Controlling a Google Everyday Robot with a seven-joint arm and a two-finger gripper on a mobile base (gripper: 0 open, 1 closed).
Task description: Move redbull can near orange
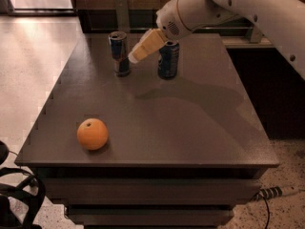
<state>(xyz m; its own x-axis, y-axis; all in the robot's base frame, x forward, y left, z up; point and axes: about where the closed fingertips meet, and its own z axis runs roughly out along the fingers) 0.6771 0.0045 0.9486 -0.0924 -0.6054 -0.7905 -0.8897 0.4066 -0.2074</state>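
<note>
We note a thick white arm (pixel 248 8) with smooth rounded shells. The wrist housing is bulbous and carries a round patch of fine perforations. Small dark dots are spaced along the upper link. The gripper (pixel 135 57) is pale tan, tapering and blunt-ended, over the far part of the table (pixel 190 128).
</note>
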